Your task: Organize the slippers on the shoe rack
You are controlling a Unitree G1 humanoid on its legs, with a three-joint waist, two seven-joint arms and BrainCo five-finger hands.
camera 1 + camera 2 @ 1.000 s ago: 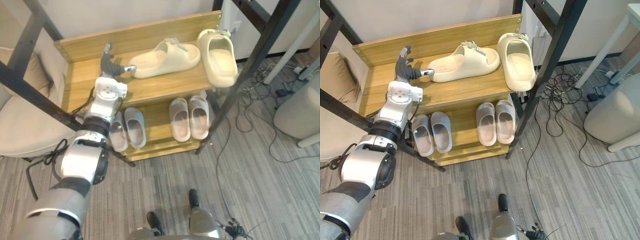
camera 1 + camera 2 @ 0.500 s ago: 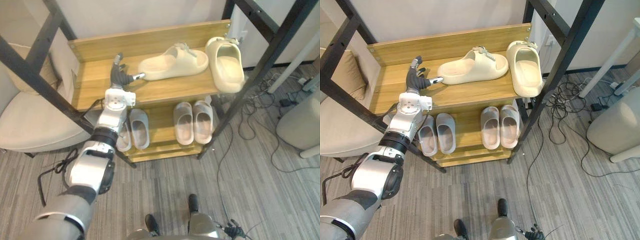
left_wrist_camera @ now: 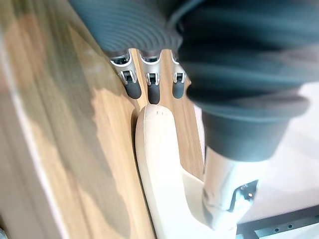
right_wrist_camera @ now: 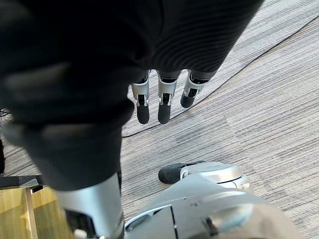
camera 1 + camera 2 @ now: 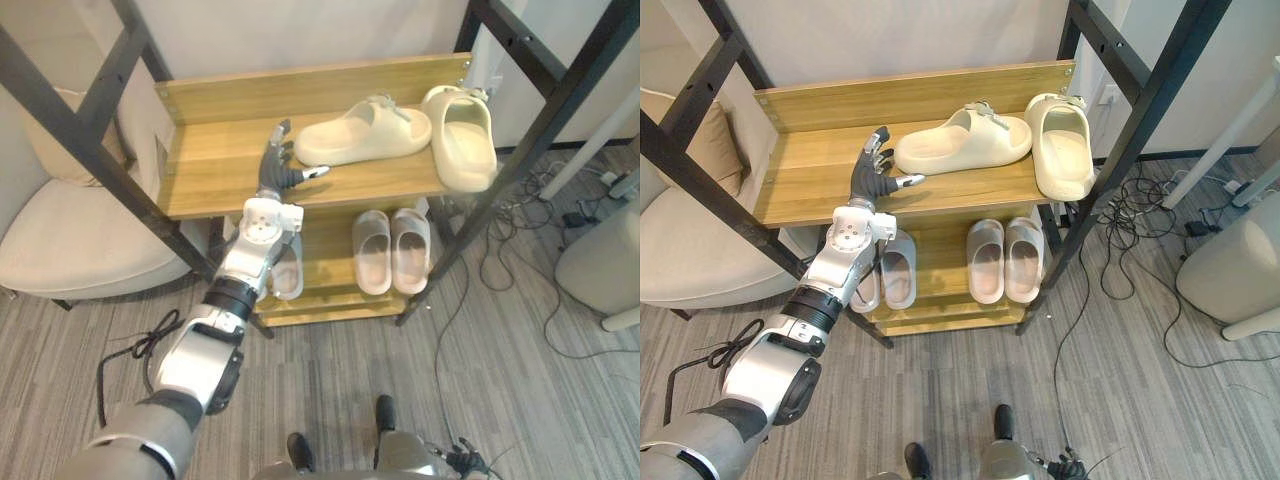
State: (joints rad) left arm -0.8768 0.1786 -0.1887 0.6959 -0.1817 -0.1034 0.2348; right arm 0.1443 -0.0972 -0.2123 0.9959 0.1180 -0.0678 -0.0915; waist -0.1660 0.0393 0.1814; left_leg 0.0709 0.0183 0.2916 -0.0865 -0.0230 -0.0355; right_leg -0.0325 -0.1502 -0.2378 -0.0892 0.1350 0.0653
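Left hand (image 5: 276,172) open at cream slipper (image 5: 362,134) on shoe rack (image 5: 215,160)
Straight fingertips (image 3: 153,94) meet the slipper's end; right hand (image 4: 164,97) hangs relaxed and open above the floor (image 4: 259,99).

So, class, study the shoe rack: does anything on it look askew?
On the top shelf the cream slippers are unpaired: one slipper lies sideways along it, the other slipper points outward at the right end. The grey pairs below sit side by side.

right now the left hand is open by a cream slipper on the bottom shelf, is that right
Not quite. The right eye view shows the cream slipper lying on the top shelf, not the bottom one. The left hand is indeed open by it.
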